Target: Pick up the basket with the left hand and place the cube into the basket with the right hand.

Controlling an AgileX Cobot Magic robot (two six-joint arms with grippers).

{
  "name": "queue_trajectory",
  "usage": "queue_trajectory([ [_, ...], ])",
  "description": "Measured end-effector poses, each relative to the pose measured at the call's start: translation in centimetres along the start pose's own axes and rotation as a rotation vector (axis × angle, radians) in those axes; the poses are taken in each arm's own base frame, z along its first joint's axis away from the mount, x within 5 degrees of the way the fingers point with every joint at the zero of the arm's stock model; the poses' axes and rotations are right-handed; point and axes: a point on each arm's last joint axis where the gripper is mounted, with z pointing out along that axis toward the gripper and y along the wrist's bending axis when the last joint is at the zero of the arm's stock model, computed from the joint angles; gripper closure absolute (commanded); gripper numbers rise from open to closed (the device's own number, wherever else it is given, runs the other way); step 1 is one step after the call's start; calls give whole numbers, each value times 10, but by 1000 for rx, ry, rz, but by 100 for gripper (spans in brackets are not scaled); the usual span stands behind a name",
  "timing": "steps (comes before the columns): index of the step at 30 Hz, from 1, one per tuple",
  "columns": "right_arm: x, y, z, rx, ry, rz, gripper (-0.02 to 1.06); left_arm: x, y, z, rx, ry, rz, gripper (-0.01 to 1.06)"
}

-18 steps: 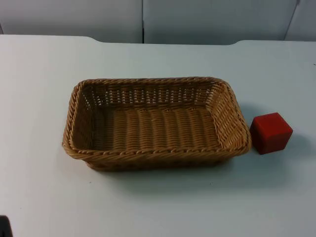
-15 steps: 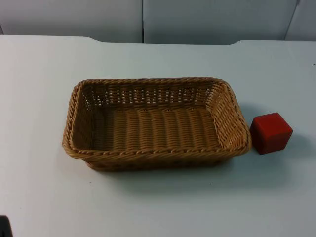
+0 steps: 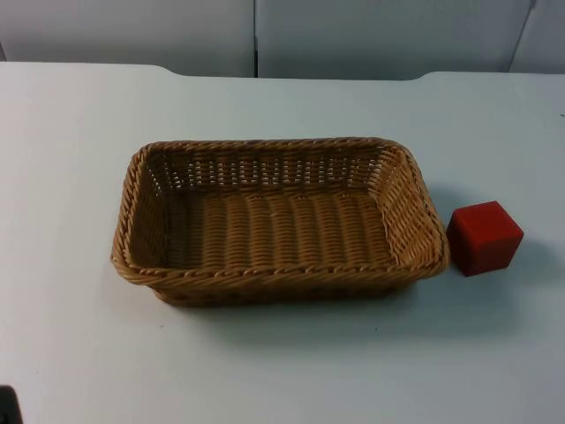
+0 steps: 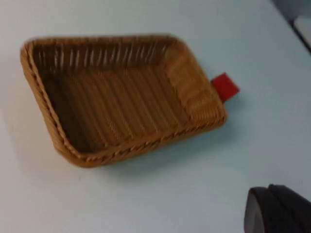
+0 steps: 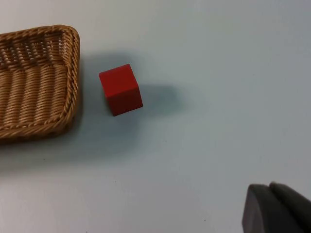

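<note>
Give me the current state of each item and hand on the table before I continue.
basket: on the table, upright, nothing in it, not gripped.
cube: on the table beside the basket's short end, outside it, not gripped.
left hand: above the table, away from the basket.
right hand: above the table, away from the cube.

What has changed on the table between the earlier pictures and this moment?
Nothing has visibly changed. The basket stands in the same place on the table, with nothing in it, and the red cube stands on the table just beside its right end, as before. Neither pincer has taken hold of anything.
</note>
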Motion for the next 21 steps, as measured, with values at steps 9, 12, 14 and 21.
queue_trajectory([
  [9,0,0,0,0,0,0,102,-64,51,101,-6,276,-93,42],
  [12,0,0,0,0,0,0,102,-77,64,124,-20,295,-112,37],
  [14,0,0,0,0,0,0,102,-88,78,143,-54,299,-105,37],
  [21,0,0,0,0,0,0,102,-93,116,186,-175,383,-89,37],
])
